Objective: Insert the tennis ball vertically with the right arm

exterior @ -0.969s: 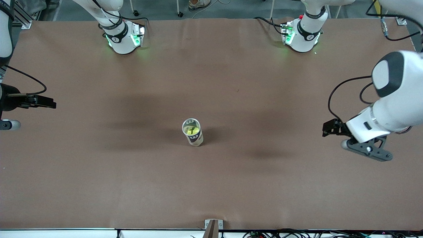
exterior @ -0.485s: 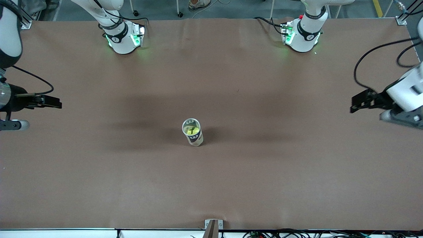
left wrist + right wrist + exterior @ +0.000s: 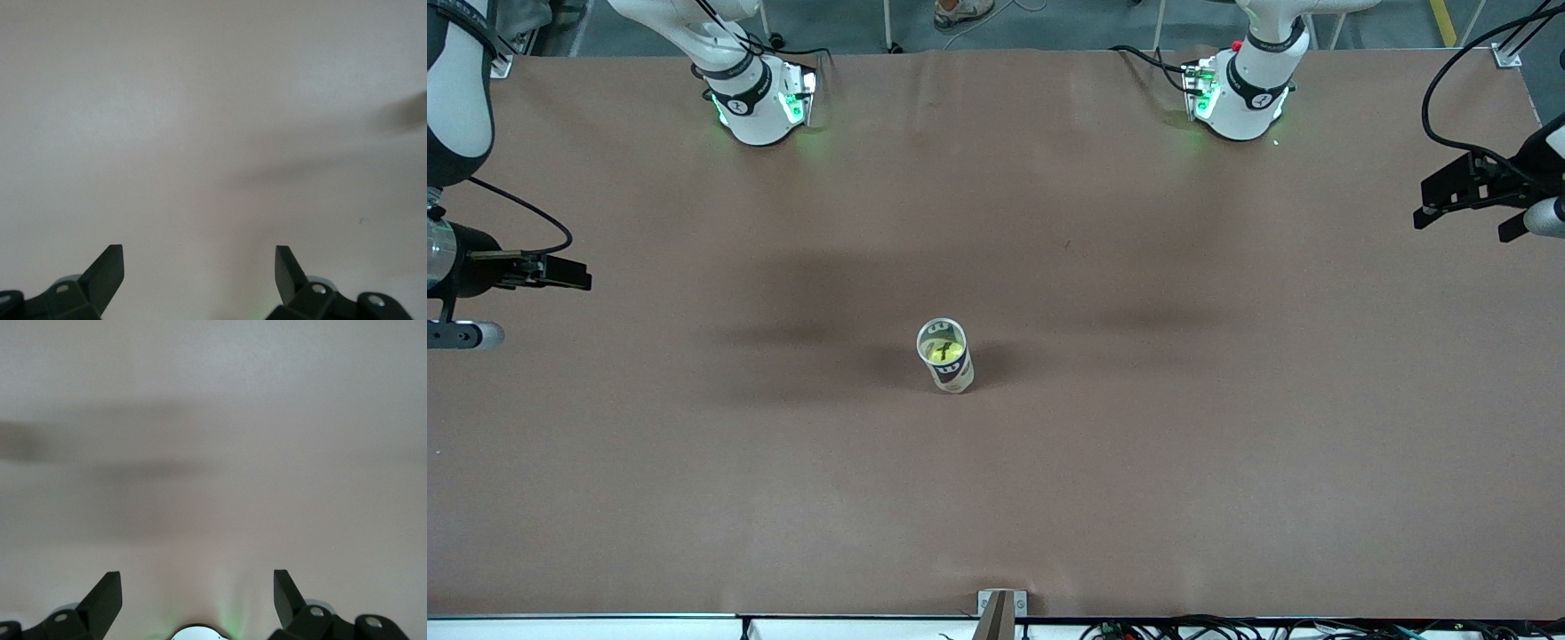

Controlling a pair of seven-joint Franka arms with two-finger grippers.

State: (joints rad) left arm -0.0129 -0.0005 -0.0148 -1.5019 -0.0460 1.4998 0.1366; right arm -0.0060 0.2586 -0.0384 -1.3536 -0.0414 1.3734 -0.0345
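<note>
The yellow-green tennis ball [image 3: 944,349] sits inside the upright clear plastic can with a dark printed label [image 3: 945,356], seen through the can's open mouth; dark marks cross the ball's top. The can stands near the middle of the brown paper-covered bench [image 3: 996,480], and neither ball nor can has shifted since the earlier frames. There is one ball and one can.

What differs is the left arm: a second ago its black two-finger left gripper [image 3: 1467,200] hung over the bench lower in the front view, closer to the can's row; now it is drawn up to the bench's edge at the left arm's end, well apart from the can. Its fingers [image 3: 107,273] stand wide apart with nothing between them, only bare bench below.

The black right gripper [image 3: 543,271] hangs at the right arm's end of the bench, almost where it was, well apart from the can. Its fingers [image 3: 103,597] are also spread wide and empty.

Two white arm bases with green lights, the right arm's [image 3: 758,102] and the left arm's [image 3: 1245,98], stand along the bench edge farthest from the front camera.
</note>
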